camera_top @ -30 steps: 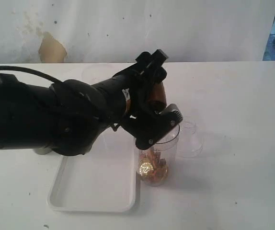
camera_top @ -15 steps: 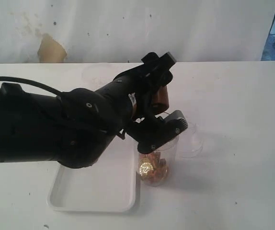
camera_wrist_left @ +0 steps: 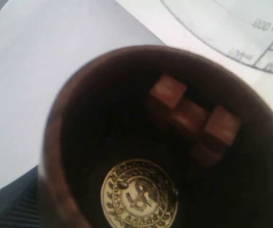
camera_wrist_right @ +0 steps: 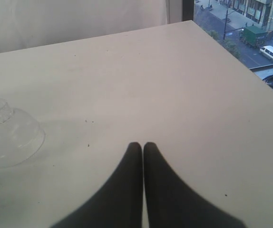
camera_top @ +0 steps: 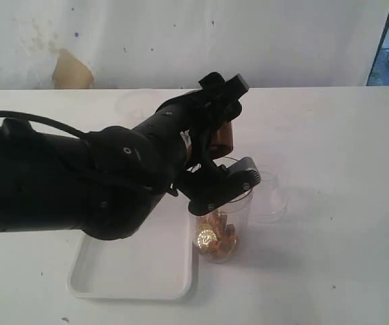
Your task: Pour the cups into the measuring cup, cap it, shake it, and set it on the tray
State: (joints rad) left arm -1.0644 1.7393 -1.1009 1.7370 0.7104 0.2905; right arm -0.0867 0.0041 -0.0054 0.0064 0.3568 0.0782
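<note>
Exterior camera: raised, mid-distance, facing across table point(camera_top: 343, 135) toward wall point(camera_top: 181, 40); left wrist camera: close-up into copper cup point(camera_wrist_left: 93, 128); right wrist camera: low over table, sharing cap point(camera_wrist_right: 10, 133) with exterior.

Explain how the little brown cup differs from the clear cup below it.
The brown cup is dark and opaque; the measuring cup is see-through. The brown cup hangs in the left pincer; the measuring cup stands upright on the table beside the tray. The brown cup looks smaller than the measuring cup. Each holds a gold coin and brown pieces.
</note>
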